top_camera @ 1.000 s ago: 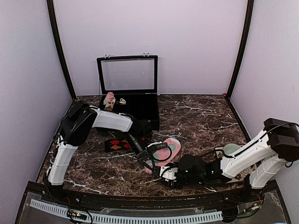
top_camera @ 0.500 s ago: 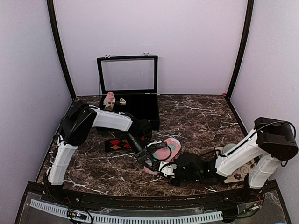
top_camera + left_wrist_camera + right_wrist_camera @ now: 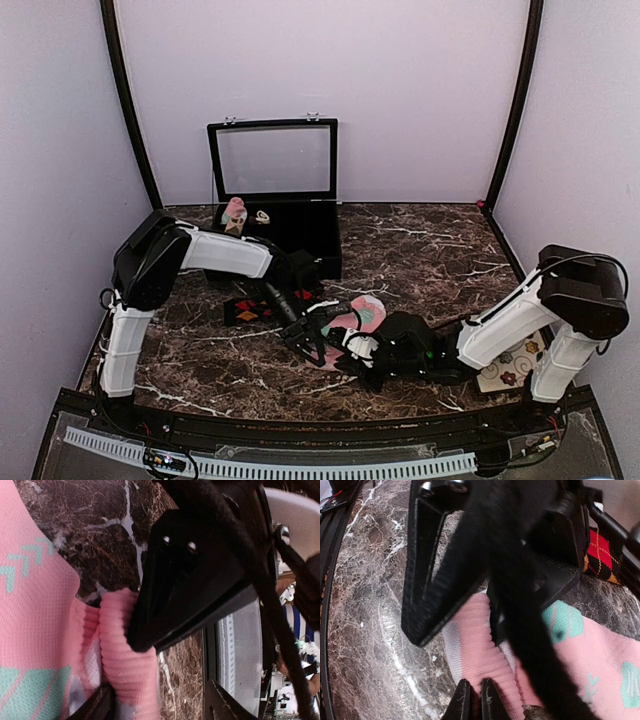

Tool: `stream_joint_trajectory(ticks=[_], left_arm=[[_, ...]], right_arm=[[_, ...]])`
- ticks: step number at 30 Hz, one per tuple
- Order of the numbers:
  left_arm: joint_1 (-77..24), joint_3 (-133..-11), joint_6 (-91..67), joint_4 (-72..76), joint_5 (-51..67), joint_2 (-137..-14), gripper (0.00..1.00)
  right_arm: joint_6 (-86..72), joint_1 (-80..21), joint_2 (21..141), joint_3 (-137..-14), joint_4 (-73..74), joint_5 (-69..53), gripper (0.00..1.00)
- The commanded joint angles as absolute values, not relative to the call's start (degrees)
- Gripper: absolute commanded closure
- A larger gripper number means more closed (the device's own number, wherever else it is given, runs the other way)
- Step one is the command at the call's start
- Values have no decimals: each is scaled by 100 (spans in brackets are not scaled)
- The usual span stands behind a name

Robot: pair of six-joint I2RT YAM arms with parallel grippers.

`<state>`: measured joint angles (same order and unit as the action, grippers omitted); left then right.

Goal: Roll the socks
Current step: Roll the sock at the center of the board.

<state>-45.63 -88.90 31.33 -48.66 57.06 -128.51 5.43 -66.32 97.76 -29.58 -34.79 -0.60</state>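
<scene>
The pink sock point(image 3: 362, 314) with teal spots lies at the table's middle front. Its ribbed cuff end point(image 3: 480, 650) is bunched up. My right gripper point(image 3: 352, 352) is low over the table, and in the right wrist view its jaws point(image 3: 474, 700) stand nearly together, pinching the cuff's edge. My left gripper point(image 3: 316, 338) is open with its jaws wide apart point(image 3: 160, 707) and straddles the same cuff point(image 3: 125, 655) from the other side. The black argyle sock point(image 3: 250, 308) lies flat to the left, partly under the left arm; it also shows in the right wrist view point(image 3: 601, 555).
A black case point(image 3: 300, 235) with its glass lid up stands at the back. A pink-topped roll point(image 3: 235, 214) and a small white thing point(image 3: 262, 216) are in it. A pale flowered cloth point(image 3: 510, 366) lies by the right arm's base.
My right gripper has slid left to the pink sock's cuff end and closed on it. The left gripper has shifted slightly left, still open over the cuff.
</scene>
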Motion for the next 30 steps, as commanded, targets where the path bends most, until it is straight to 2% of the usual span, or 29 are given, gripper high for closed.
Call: stream_joint_trajectory(ticks=[1,2,3,5,13,18,26,30], left_arm=[[-4357,-8358,3351,-4991,4969,-12414,28],[-4347,-8258,3397,-4984,4984,-12290,6],[-4335,-8173,3423,-4969,4999,-12174,2],[-4313,-8038,3441,-4919,4984,-11966,1],[-4271,-7272,3707,-3962,4313,-10657,3],[-4342,-6520,4353,-3207,3890,-9968,11],[-5043,-6124,5111,-2433,3332,-9780,18],[-5402,-6194,5458,-2028,2818,-10000,26]], right_arm=[[-203,-6355,10059,-2780,-2509,-590,95],[-255,-6333,10084,-2767,-2486,-652,95],[-296,-6321,10115,-2775,-2450,-691,96],[-420,-6290,10178,-2794,-2407,-788,96],[-958,-6093,10642,-3349,-1790,-1132,97],[-1666,-5764,10698,-3361,-1801,-1612,97],[-2711,-5396,10678,-3174,-2125,-2519,97],[-2966,-5256,10716,-3126,-2150,-2745,97]])
